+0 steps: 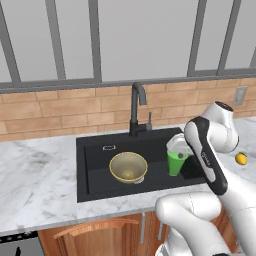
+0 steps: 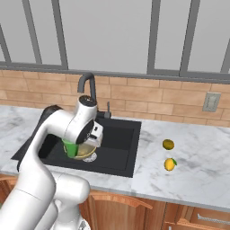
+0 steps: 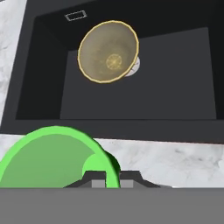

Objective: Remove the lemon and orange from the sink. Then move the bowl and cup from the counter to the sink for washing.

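A simulated kitchen with a white marble tabletop (image 1: 35,175), a brick backsplash and tall window panes behind it. A black rectangular sink (image 1: 95,187) is set into the tabletop, with a tall black curved faucet (image 1: 136,107) at its back edge.

Inside the sink, a golden-tan bowl (image 1: 128,166) with a pale yellow rim sits upright on the basin floor, partly covering the round silver drain (image 3: 134,66).

The white robot arm reaches over the sink. Its end effector (image 3: 112,180) is closed on the rim of a bright green cup (image 1: 176,161), one finger inside the cup wall and one outside. In the left base view the cup hangs upright over the right part of the basin, to the right of the bowl and apart from it. In the hand view the cup's open mouth shows large at the lower left, with the sink and bowl beyond it.

On the tabletop to the right of the sink lie two small fruits, near each other but not touching: a duller, darker orange (image 2: 168,144) farther back, and a bright yellow lemon (image 2: 170,164) closer to the front edge. Both are well apart from the basin. A wall outlet (image 2: 211,102) sits on the bricks above them.
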